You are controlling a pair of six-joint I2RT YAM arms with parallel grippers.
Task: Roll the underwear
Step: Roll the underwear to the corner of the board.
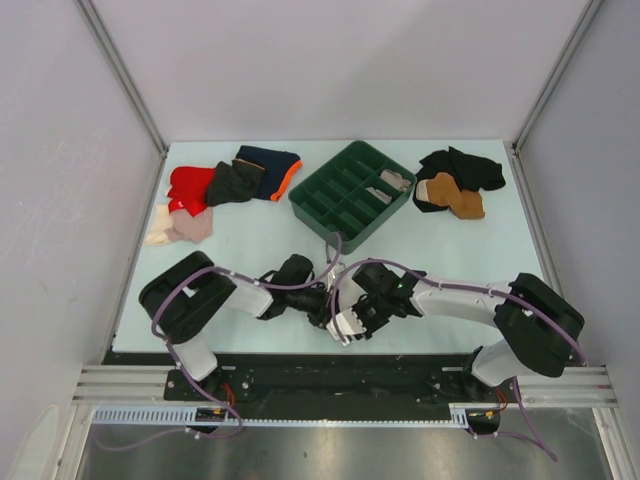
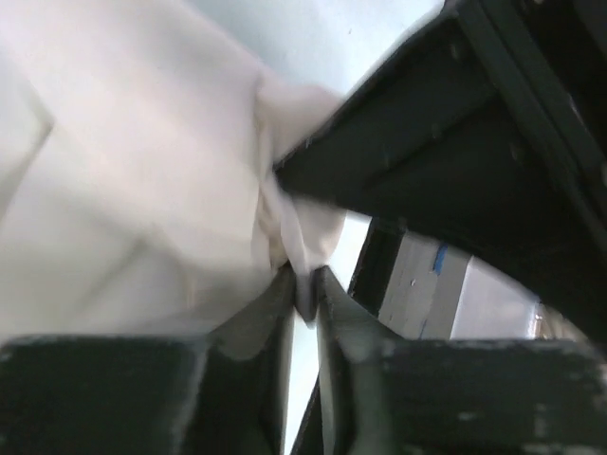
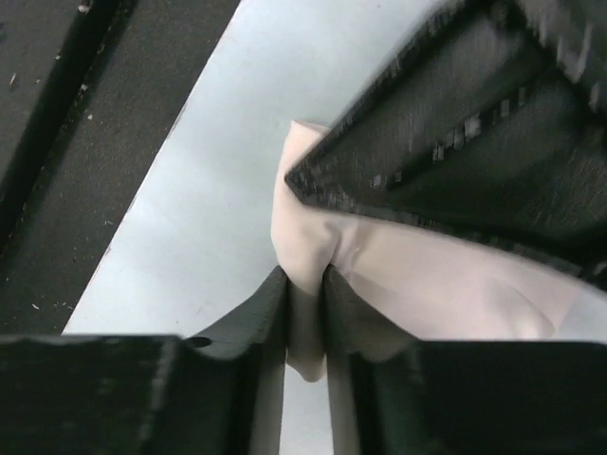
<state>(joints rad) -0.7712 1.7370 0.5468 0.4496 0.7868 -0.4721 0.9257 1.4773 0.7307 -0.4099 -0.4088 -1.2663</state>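
I am holding the underwear [image 3: 427,284] pinched in both the left claw [image 2: 303,284] and right claw [image 3: 305,294] (thin folds only), risking slippage and unrolling near the surface [image 1: 260,235] edge.

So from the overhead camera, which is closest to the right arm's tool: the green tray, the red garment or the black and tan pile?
From the right tool, near the table's front edge:
1. Green tray, just behind it.
2. Black and tan pile, far right.
3. Red garment, far left.
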